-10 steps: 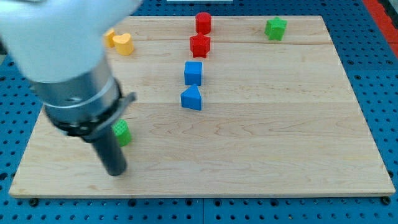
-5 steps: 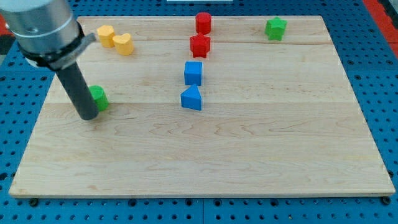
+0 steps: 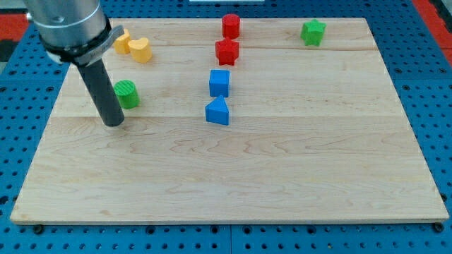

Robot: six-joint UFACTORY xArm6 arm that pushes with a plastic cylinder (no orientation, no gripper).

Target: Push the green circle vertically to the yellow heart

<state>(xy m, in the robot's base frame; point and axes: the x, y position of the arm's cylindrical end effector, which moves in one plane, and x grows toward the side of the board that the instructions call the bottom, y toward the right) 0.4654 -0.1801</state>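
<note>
There are no jaws on this arm to spread or press together; it ends in a plain dark rod, and my tip (image 3: 113,123) rests on the wooden board (image 3: 282,176) just below and slightly to the view's left of the green circle (image 3: 126,94), close against its lower-left edge, though I cannot tell whether they actually touch.

The green circle sits near the board's left side, below the yellow heart (image 3: 140,50), with a clear strip of bare wood between them. A second yellow block (image 3: 122,42) lies just beside the heart toward the view's left, partly hidden by the arm.

The risk, as I judge it, comes from the tip's offset. Because it stands a little left of the circle's middle, a straight push toward the view's top could roll the round block off sideways to the right, or let the tip slip past it altogether. Pushing too far could knock the heart into its yellow neighbour or toward the board's top edge.

The red (image 3: 231,25), blue (image 3: 219,82) and other green (image 3: 313,32) blocks lie well apart and should stay undisturbed.
</note>
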